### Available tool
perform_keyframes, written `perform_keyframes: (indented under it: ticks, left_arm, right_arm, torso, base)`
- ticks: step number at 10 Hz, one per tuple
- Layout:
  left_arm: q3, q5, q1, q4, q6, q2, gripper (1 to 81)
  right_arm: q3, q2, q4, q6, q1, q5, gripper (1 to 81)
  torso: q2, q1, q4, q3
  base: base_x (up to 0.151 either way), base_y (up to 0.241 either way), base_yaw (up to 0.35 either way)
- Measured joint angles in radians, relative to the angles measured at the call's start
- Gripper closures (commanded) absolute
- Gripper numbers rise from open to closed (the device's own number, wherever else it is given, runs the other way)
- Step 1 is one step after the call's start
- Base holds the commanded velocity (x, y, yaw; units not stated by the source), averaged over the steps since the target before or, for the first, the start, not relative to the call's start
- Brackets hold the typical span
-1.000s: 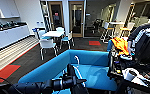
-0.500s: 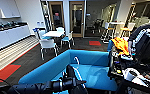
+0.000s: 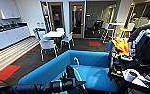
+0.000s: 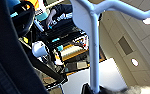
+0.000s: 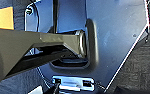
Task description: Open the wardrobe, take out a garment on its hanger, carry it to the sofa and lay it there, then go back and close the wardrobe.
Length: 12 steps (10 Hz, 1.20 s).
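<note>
Bright-blue sofa [image 3: 86, 66] lower centre of the head view, left arm [image 3: 41, 87] stretched across the bottom edge before it. Pale hanger [image 4: 93, 50] standing tall, close in the left wrist view. Left jaws nearly closed around the hanger. Right jaws: cannot tell. White chairs [image 3: 48, 46] left of centre.

The sofa [image 3: 91, 67] lies in the lower middle of the head view, its seat bare, a pale hanger [image 3: 77, 65] held in front of it by the dark left arm [image 3: 48, 87] reaching in from the bottom edge. The right side is closed off by a cluttered cart [image 3: 131, 72] and a person [image 3: 147, 45] standing against the sofa's arm. Open dark floor [image 3: 28, 60] is seen at left and beyond the sofa's back, bounded farther off by white chairs [image 3: 48, 46] around a table [image 3: 53, 34] and by the counter [image 3: 8, 35] along the upper left.
</note>
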Motion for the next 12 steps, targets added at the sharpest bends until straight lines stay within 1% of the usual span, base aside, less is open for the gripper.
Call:
perform_keyframes:
  ticks: [3, 9, 10, 11, 12]
  left_arm:
    - [0.005, -0.001, -0.004, 0.0, 0.0, -0.001, 81.1]
    - [0.005, -0.001, -0.004, 0.0, 0.0, -0.002, 81.1]
    - [0.005, -0.001, -0.004, 0.0, 0.0, -0.001, 81.1]
    - [0.005, -0.001, -0.004, 0.0, 0.0, -0.001, 81.1]
    - [0.005, -0.001, -0.004, 0.0, 0.0, -0.002, 81.1]
  right_arm:
    - [0.0, 0.0, 0.0, -0.001, 0.019, 0.006, 1.0]
    - [0.0, 0.0, -0.001, -0.001, 0.011, 0.004, 1.0]
    - [0.0, 0.001, -0.001, -0.001, 0.011, 0.005, 1.0]
    - [0.0, 0.001, -0.001, -0.001, 0.011, 0.004, 1.0]
    - [0.0, 0.0, -0.001, -0.001, 0.012, 0.005, 1.0]
  torso:
    - [0.001, 0.002, 0.0, 0.0]
    - [0.001, 0.002, 0.0, 0.0]
    - [0.001, 0.002, 0.005, 0.0]
    - [0.001, 0.002, 0.022, -0.001]
    - [0.001, 0.002, 0.046, 0.0]
  base:
    - [0.11, 0.0, 0.0]
    - [0.111, 0.0, 0.0]
    - [0.111, 0.0, 0.0]
    - [0.111, 0.0, 0.0]
    - [0.11, 0.0, 0.0]
